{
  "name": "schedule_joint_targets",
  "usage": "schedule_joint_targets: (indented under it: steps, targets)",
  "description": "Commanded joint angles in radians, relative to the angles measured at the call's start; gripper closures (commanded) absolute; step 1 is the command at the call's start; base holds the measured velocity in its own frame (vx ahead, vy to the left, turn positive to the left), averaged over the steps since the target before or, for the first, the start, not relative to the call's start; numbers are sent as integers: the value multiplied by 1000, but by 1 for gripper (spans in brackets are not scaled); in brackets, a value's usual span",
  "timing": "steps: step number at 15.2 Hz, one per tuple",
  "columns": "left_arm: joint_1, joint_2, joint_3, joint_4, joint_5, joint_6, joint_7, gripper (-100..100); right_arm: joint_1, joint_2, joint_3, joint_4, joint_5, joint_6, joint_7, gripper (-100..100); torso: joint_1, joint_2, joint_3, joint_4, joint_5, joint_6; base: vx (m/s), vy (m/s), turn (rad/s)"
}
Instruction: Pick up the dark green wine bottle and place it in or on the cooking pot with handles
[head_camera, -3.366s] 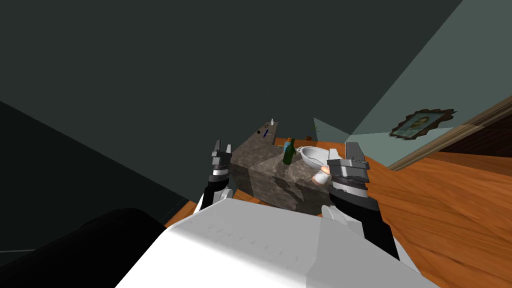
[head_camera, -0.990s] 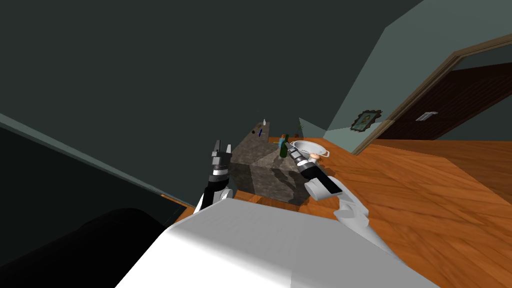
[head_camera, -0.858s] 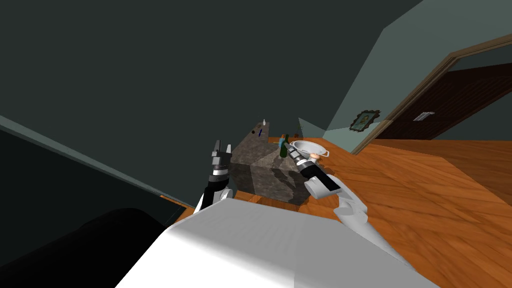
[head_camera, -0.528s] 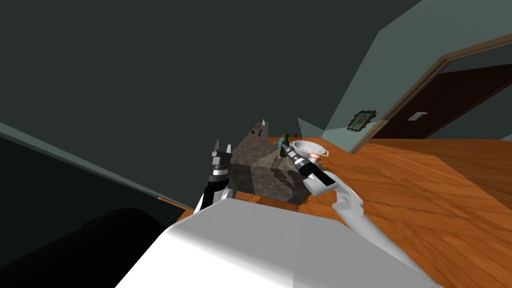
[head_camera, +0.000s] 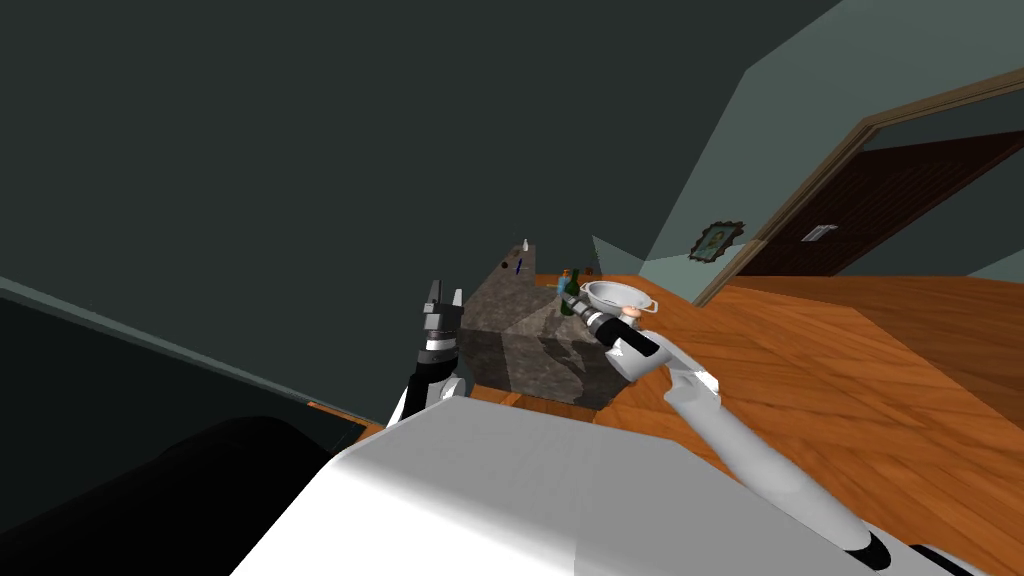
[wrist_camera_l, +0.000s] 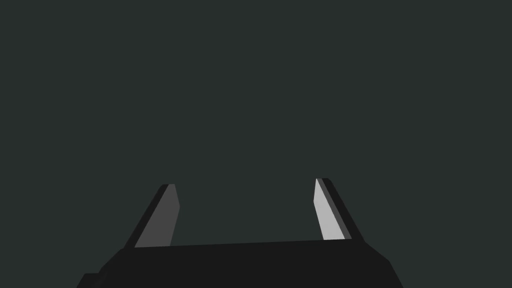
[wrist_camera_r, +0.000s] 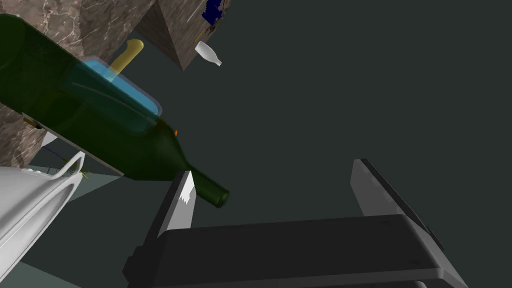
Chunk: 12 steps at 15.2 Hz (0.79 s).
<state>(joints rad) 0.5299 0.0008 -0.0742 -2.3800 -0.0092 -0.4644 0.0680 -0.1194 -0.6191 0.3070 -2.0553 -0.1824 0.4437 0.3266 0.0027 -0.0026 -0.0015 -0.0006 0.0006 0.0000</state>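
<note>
Head view has the right arm stretched well forward and across, white forearm rising from the lower right edge, dark wrist ending at the far right corner of the mottled stone desk (head_camera: 530, 345). There the dark green wine bottle (head_camera: 571, 289) stands upright on the desk, just beside the pale grey cooking pot (head_camera: 615, 297) with its loop handles. The left arm is held close to the chest, forearm upright, and the left claw (head_camera: 443, 294) points up in front of the dark wall; its two fingers stand wide apart with nothing between them.

From the right wrist, the right claw (wrist_camera_r: 272, 170) is spread about a third of the picture's width and grips nothing. One finger (wrist_camera_r: 184, 197) lies against the bottle's neck, close to the mouth, which reaches just into the gap; the other finger is well apart from the glass. Behind the bottle sits a blue bottle (wrist_camera_r: 131, 92) with an orange top, and farther along the desk a small white bottle (wrist_camera_r: 207, 54).
</note>
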Motion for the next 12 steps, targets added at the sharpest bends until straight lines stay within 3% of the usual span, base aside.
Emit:
schedule_joint_targets:
  steps: [1, 4, 6, 9, 12]
  targets:
    - [0, 0, 0, 0, 0, 0, 0, 0, -13, -10, 6, 4, -4, 30, 6, -100, 0, 0, 0, 0, 0, 0, 22, 25, -14]
    - [0, 0, 0, 0, 0, 0, 0, 0, -78, -76, 38, 30, -31, 105, 34, -100, 0, -1, 0, 0, 0, 0, 37, 40, -31]
    - [0, 0, 0, 0, 0, 0, 0, 0, -78, -76, 38, 30, -31, 128, 34, -100, 1, -2, -1, 0, 0, 0, 42, 38, -22]
    - [0, 0, 0, 0, 0, 0, 0, 0, -140, -145, 68, 53, -58, 201, 63, -100, 0, -1, -1, 0, 0, 0, 47, 39, -21]
    - [0, 0, 0, 0, 0, 0, 0, 0, -170, -179, 81, 63, -71, 263, 77, -100, 1, -3, -2, -1, 0, 0, 68, 48, -14]
